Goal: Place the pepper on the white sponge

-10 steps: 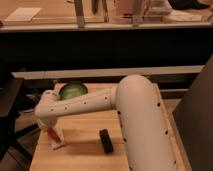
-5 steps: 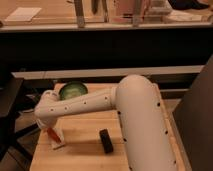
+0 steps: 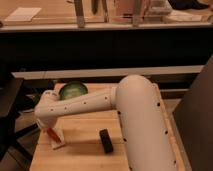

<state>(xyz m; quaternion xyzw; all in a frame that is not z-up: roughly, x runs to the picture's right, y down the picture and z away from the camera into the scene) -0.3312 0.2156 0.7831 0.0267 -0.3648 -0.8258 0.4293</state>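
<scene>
Red-orange and thin, the pepper (image 3: 52, 134) is low on the left side of the wooden counter (image 3: 85, 155). It is tilted. Its top end is up under the pincer (image 3: 50, 128) and its low end is down at the white sponge (image 3: 58, 142). The pepper is right at the top left edge of the white sponge and looks like it touches it. I cannot tell if it lies there by itself or if the pincer has hold of it. The white sponge is a small flat block that lies on the wood near the left edge of the counter.

The pincer is just above the pepper, at the end of the white arm (image 3: 85, 104), and it points down. The round end of the arm hides most of it, so I cannot tell if it is open or shut.

The arm is fat and white with little dark dots. It reaches from the right side, across the counter, to the left. A small black block (image 3: 106, 141) lies on the wood to the right of the white sponge, apart from it. A green bowl (image 3: 73, 90) sits at the back of the counter, behind the arm. High up at the back is a light shelf (image 3: 100, 25) with some things on it that I cannot name.
</scene>
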